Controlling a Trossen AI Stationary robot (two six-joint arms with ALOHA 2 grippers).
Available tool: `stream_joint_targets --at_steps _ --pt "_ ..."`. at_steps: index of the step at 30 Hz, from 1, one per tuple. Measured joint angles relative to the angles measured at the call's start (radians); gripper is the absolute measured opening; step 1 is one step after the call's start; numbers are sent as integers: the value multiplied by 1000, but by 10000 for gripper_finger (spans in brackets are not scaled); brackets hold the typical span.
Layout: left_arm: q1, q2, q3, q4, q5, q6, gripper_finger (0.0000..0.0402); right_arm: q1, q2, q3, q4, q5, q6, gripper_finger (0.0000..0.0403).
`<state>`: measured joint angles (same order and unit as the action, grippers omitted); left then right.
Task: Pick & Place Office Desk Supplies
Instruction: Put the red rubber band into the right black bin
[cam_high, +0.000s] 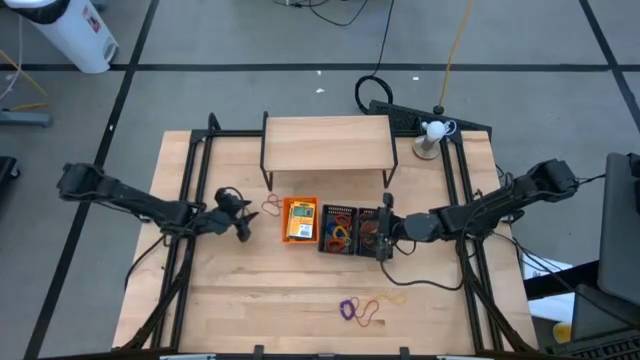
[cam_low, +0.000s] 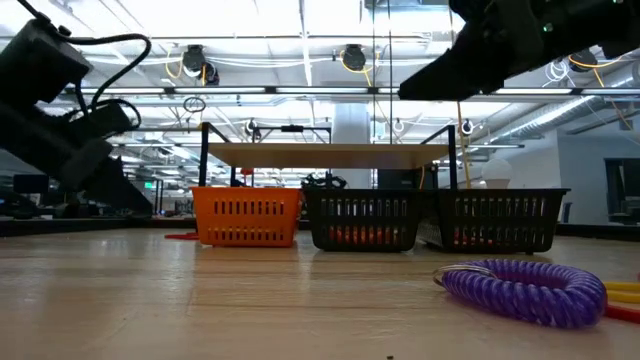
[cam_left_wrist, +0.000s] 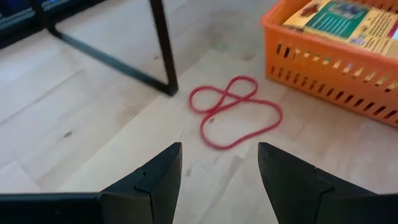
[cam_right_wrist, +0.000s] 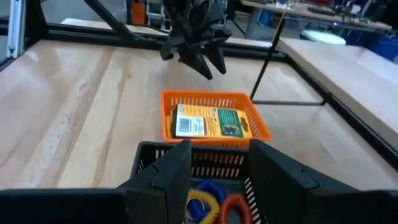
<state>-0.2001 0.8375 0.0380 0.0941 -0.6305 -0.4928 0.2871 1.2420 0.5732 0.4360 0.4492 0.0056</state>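
Observation:
A red rubber-band loop (cam_left_wrist: 233, 112) lies flat on the table beside the orange tray (cam_high: 300, 220). A yellow-and-green crayon box (cam_right_wrist: 211, 121) lies in that tray. My left gripper (cam_left_wrist: 219, 155) stands open just left of the loop, slanting down at it, with nothing between its fingers. Two black mesh trays (cam_high: 337, 230) (cam_high: 368, 232) stand right of the orange one and hold coloured loops (cam_right_wrist: 208, 199). My right gripper (cam_high: 381, 232) hovers open over the right-hand black tray, holding nothing. A purple coiled loop (cam_low: 525, 290) and other loops (cam_high: 372, 310) lie near the table's front edge.
The wooden shelf riser (cam_high: 327, 143) stands behind the trays. One of its dark legs (cam_left_wrist: 163, 46) is planted just beyond the red loop. A white lamp-like object (cam_high: 432, 135) stands at the back right. Bare wood lies between the trays and the front loops.

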Motion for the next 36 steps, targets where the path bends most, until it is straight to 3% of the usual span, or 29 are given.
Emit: stream_joint_targets --at_steps 21,36 --pt "0 476 0 459 -5 18 212 0 17 0 53 0 -29 150" --pt "13 711 1 693 -6 -8 212 0 17 0 62 0 -44 150"
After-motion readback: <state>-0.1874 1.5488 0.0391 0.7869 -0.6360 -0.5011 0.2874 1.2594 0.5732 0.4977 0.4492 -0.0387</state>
